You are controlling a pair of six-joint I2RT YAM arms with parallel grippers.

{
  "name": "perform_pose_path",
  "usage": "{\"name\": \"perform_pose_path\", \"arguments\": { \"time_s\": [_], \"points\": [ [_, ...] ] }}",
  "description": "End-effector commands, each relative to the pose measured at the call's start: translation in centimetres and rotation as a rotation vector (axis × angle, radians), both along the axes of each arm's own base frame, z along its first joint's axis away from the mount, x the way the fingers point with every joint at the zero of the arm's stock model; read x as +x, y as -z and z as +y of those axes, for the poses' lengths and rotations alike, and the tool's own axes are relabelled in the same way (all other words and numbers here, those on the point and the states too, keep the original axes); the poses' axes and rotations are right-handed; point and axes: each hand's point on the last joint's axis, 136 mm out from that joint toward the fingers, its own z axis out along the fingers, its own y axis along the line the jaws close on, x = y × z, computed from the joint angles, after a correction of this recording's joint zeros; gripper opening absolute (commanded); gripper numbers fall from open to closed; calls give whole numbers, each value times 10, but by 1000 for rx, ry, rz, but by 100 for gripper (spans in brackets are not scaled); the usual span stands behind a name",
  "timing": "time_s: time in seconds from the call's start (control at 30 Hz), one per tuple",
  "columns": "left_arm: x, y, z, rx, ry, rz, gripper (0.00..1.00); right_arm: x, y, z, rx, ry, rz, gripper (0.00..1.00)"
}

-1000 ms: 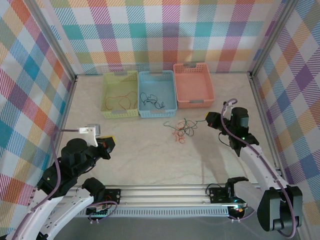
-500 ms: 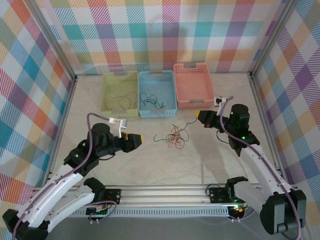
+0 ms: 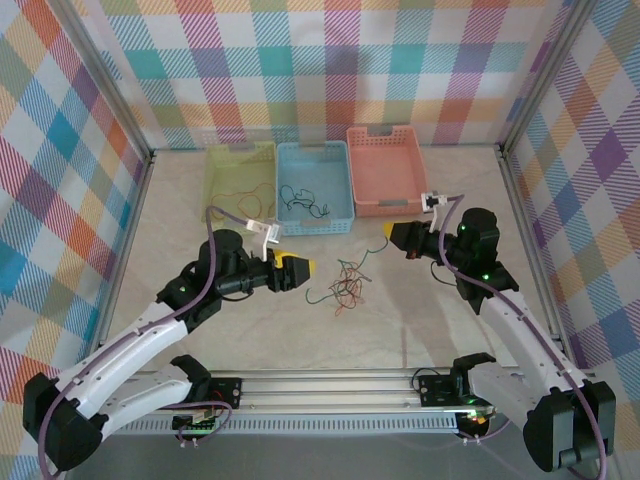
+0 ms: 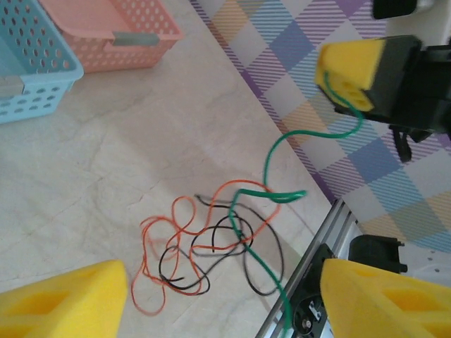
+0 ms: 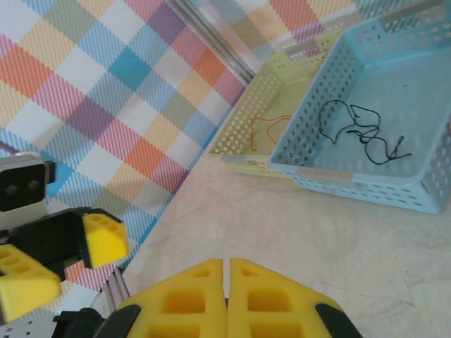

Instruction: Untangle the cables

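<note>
Left wrist: green cable [image 4: 267, 163], lower end off-frame

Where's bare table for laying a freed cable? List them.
Free: the table strip between the tangle of cables and the front rail; the corner between the pink basket and the right wall; the left side beside the yellow-green basket. Crowded: centre, where the open left gripper and the right gripper, shut on the green cable, flank the tangle.

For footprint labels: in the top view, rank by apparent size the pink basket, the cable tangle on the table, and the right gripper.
1. pink basket
2. cable tangle
3. right gripper, raised nearer the camera, so its true rank is unsure
</note>
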Motion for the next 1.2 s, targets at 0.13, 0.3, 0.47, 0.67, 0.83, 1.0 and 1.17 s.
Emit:
{"name": "perform_pose_path", "arguments": {
  "time_s": [0.13,0.3,0.47,0.67,0.83,1.0,1.17],
  "points": [
    [-1,9,-7,-38,18,12,81,-35,-49,17,44,-191,-294,0],
    [-6,16,1,-5,16,-39,84,-45,-64,26,45,-256,-381,0],
    [-9,28,0,24,50,-64,86,-42,-80,36,70,-272,-379,0],
    [-21,41,-6,15,120,-33,88,-32,-96,43,111,-247,-344,0],
    [-34,30,-14,-40,185,-67,90,-23,-103,49,126,-239,-320,0],
    [-40,30,-19,-33,213,-114,92,-16,-105,55,150,-235,-283,0],
    [-43,25,-25,-18,241,-194,93,-16,-106,61,164,-246,-252,0]
  ]
}}
